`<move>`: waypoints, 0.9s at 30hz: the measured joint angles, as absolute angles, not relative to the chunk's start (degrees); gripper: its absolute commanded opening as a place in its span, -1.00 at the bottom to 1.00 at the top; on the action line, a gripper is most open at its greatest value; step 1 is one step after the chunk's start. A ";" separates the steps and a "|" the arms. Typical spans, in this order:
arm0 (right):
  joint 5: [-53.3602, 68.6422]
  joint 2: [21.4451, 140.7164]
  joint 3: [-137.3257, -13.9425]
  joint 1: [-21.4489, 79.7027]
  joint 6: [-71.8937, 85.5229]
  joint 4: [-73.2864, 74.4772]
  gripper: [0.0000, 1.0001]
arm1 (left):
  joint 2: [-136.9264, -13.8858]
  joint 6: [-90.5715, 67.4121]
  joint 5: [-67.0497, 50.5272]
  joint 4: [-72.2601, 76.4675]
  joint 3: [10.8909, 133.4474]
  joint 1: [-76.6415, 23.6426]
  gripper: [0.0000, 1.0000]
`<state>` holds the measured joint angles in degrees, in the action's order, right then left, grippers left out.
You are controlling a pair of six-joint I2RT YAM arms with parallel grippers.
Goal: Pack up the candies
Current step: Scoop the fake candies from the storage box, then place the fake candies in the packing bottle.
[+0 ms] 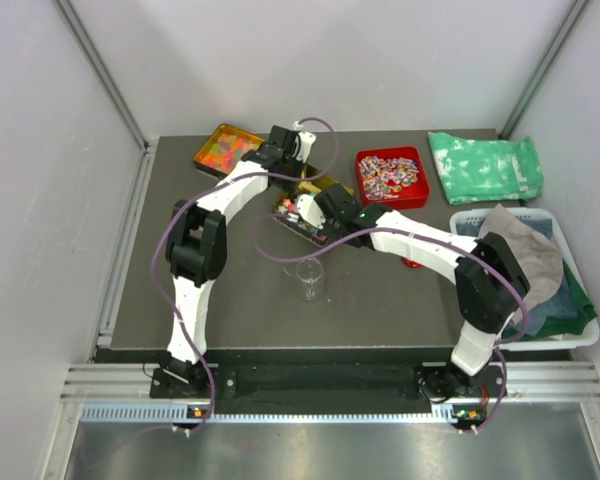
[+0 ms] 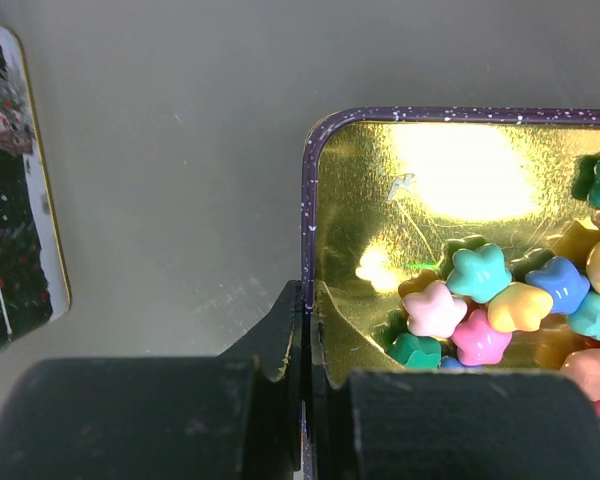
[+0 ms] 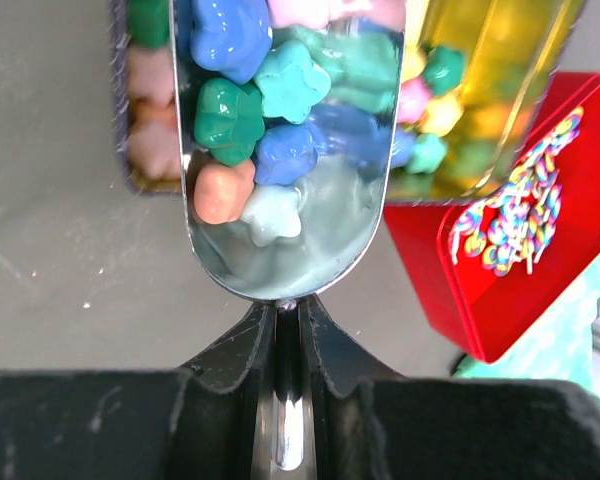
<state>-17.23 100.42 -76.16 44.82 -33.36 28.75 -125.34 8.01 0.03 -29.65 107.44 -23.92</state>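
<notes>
Left hand (image 2: 305, 322): clamped on tin (image 2: 311, 190) rim.
Right hand (image 3: 288, 322): clamped on scoop (image 3: 325, 235) handle; candies (image 3: 242, 118) loaded.
Glass (image 1: 310, 279): near side of scoop, apart; right hand nearer.

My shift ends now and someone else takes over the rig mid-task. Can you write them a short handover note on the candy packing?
Left pincer: shut on the purple speckled rim of the gold-lined tin, holding it in place.
Right pincer: shut on the handle of the shiny metal scoop, raised over the tin.
Things: small star-shaped pastel candies fill the scoop; more lie in the tin. The clear cup stands nearer the arm bases and looks empty.
Done: one scoop loaded.
Left to do: probably carry it to the cup, tip it, repeat.
</notes>
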 measured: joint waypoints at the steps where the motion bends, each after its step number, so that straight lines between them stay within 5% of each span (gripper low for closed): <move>1: -17.17 99.79 -75.18 44.82 -33.26 28.34 -1.00 | -125.58 7.94 -0.12 -29.71 107.90 -23.79 -1.00; 24: 0.64 76.36 -65.12 41.82 -31.40 30.63 -1.00 | -131.79 7.20 -5.91 -30.46 109.80 -20.18 -1.00; 27: 3.60 75.18 -65.17 41.82 -31.83 32.53 -1.00 | -131.79 7.20 -6.87 -30.30 109.80 -20.21 -0.71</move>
